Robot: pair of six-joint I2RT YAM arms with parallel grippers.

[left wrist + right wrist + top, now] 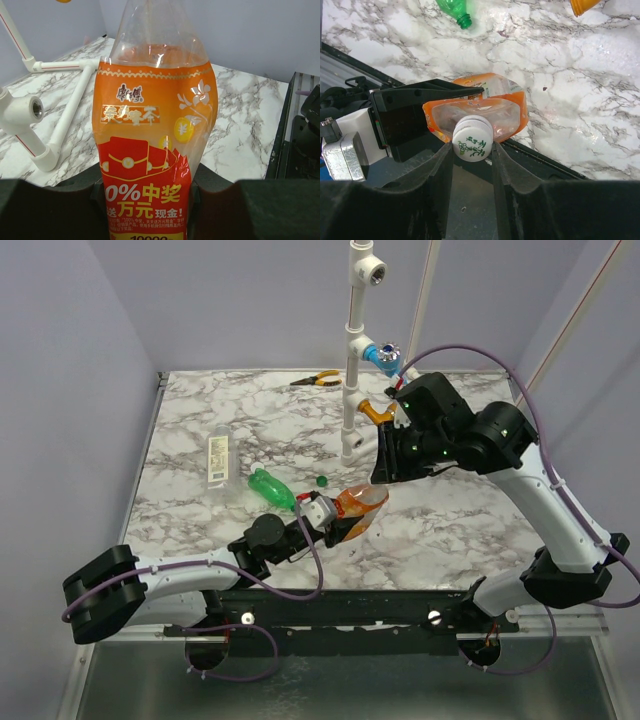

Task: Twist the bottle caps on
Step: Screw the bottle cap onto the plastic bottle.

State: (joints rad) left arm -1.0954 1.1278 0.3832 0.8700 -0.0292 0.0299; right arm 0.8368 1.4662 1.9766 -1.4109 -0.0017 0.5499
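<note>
We see the orange bottle (152, 125) cut off top and bottom, the green bottle (452, 7) whole in the top view

The orange bottle (150, 125) reads "康师傅"; "0%中奖"; "万元现金!".

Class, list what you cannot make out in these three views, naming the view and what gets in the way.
- Right wrist view: the white cap hides the neck threads, so how far it is screwed on is unknown.
- Left wrist view: the top edge cuts off the orange bottle above its shoulder.
- Top view: the right gripper covers the cap.
- Top view: the clear bottle's print is too small to read.
</note>
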